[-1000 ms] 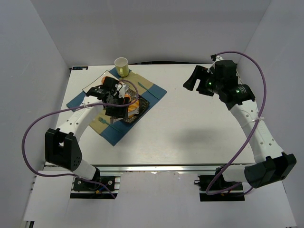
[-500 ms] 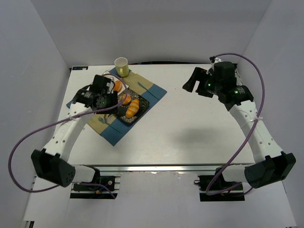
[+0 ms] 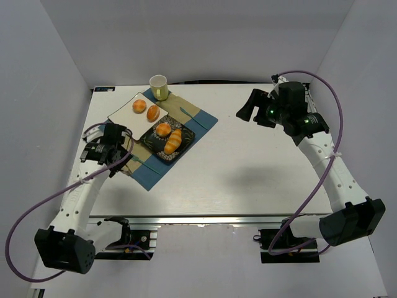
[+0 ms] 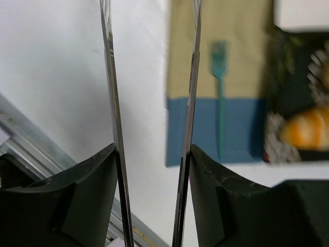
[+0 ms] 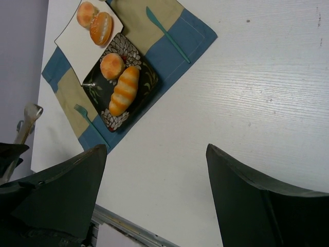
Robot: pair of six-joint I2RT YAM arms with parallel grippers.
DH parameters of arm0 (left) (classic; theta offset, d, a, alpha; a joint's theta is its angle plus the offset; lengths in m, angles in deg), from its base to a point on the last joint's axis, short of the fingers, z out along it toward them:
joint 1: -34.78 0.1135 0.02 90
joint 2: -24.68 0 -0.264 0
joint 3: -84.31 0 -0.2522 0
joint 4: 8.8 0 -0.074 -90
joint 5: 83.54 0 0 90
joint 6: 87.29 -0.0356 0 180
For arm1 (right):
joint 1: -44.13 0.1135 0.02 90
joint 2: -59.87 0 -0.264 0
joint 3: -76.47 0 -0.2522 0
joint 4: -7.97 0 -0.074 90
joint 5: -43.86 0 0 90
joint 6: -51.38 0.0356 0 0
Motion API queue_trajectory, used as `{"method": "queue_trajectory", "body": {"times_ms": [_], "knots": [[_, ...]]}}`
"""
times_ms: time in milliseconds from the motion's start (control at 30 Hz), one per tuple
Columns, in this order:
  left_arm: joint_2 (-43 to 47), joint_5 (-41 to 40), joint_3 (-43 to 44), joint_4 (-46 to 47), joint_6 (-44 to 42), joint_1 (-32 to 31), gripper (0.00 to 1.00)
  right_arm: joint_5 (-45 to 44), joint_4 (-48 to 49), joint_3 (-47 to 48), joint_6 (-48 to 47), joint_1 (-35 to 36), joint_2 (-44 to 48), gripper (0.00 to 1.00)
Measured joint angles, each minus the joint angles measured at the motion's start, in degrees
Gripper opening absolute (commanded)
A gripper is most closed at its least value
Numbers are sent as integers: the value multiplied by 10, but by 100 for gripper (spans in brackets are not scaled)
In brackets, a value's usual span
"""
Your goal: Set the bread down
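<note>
Retreating left gripper, bread on plate

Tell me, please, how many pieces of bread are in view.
4: two rolls on the white plate, a round roll and a long loaf on the dark plate. None appears hidden.

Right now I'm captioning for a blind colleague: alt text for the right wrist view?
A black patterned plate holds a round roll and a long loaf, beside a white plate with two rolls, on a blue and tan placemat with a teal knife and teal fork. The right gripper hangs open, its fingers framing the bottom edge.
</note>
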Motion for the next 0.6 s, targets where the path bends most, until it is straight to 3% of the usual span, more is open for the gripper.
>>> {"method": "queue_trajectory", "body": {"times_ms": [233,600], "knots": [[26,31,-109,61,-5,181,63,4,9,-15,0,0,1,85],[18,82,-207,161,-60,191,68,4,10,-19,0,0,1,85]]}}
